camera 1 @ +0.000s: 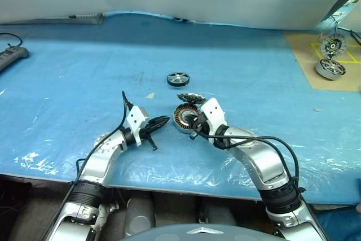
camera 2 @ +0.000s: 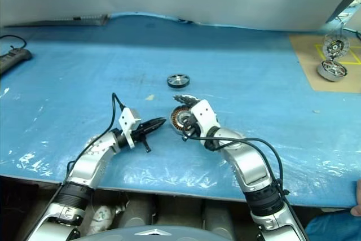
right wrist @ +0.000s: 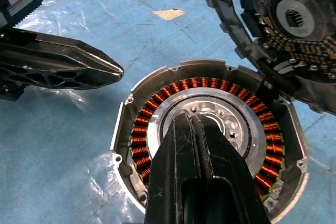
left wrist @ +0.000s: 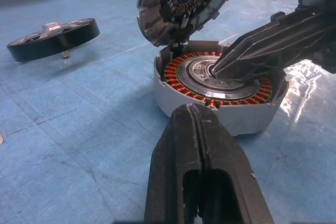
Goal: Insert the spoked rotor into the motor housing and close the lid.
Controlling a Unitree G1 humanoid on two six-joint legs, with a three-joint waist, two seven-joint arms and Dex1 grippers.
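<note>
— So, left to right, how did the table lie?

— Far left, a power strip [camera 1: 12,56] sat at the edge of the blue sheet [camera 1: 67,94]; then came the left gripper [camera 1: 162,121], its fingers pressed shut on nothing, hovering just beside the motor housing [camera 1: 183,118] without touching it; the spoked rotor [camera 1: 178,78] lay tilted on the sheet beyond the housing, near it but apart, not yet picked up.

— And the right side?

— The right gripper [camera 1: 194,120] was likewise shut and empty, its tip resting down in the silver centre of the housing, inside the copper windings [right wrist: 189,83]; the lid [left wrist: 184,1] stood tilted up on its hinge at the far rim, open; far right, a duplicate motor [camera 1: 330,68] sat on a tan board [camera 1: 316,49].

— What did the step ask for, then?

— Probably a steady housing and a free bore; the right tip would have had to leave the centre before the rotor could seat; the left would have had to open, take the rotor by its black rim and keep it level, lest it catch the windings or knock the lid shut early.
</note>
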